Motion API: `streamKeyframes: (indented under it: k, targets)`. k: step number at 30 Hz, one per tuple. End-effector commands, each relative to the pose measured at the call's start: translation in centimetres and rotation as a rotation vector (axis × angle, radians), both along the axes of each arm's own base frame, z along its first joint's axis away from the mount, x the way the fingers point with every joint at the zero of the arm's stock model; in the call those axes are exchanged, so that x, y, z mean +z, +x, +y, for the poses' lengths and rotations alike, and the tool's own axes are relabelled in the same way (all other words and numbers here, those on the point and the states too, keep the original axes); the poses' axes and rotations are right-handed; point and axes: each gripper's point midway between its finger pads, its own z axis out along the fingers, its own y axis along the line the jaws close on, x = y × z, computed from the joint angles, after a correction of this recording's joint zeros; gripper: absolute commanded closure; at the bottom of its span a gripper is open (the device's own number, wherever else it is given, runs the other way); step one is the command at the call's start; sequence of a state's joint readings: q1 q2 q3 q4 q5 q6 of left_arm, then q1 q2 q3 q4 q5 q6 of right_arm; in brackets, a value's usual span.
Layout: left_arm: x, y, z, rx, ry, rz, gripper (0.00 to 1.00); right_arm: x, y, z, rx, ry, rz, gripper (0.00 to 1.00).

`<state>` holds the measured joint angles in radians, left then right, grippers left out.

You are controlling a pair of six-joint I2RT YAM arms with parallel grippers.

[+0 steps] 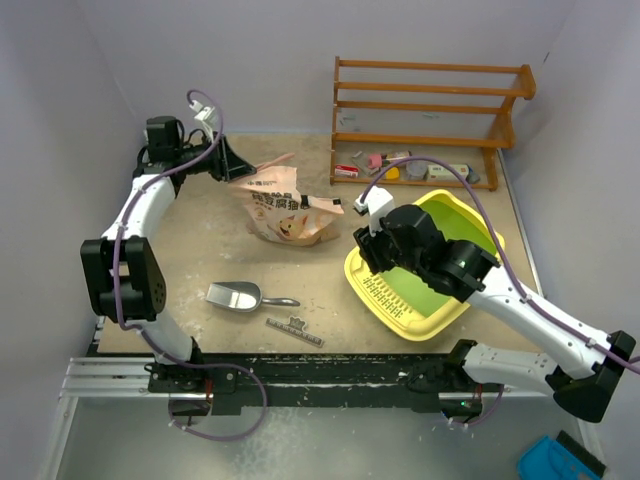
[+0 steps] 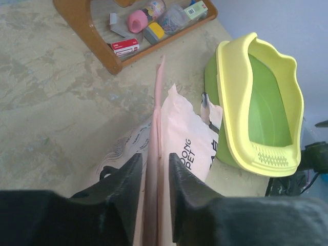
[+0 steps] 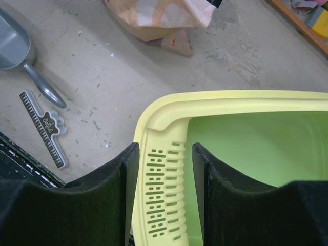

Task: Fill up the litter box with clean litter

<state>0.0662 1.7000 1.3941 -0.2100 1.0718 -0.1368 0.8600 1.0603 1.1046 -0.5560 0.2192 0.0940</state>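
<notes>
The litter box is a yellow tray with a bare green floor at the right of the table. It also shows in the right wrist view and the left wrist view. My right gripper is open and hovers above the box's rim. My left gripper is closing on the top edge of the tan printed bag, which stands left of the box. No litter granules show; the bag's contents are hidden.
A silver scoop lies on the table near the front. A small flat comb-like strip lies beside it. A wooden rack with several small items stands at the back right. Small flecks dot the tabletop.
</notes>
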Motion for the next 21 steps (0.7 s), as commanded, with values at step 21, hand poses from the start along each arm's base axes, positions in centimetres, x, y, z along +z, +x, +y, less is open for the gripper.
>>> streamKeyframes:
  k: [21]
  targets:
    - [6.7,-6.7,-2.4,0.089,0.09,-0.984,1.0,2.9,5.4,3.2,-0.033,0.026,0.153,0.52]
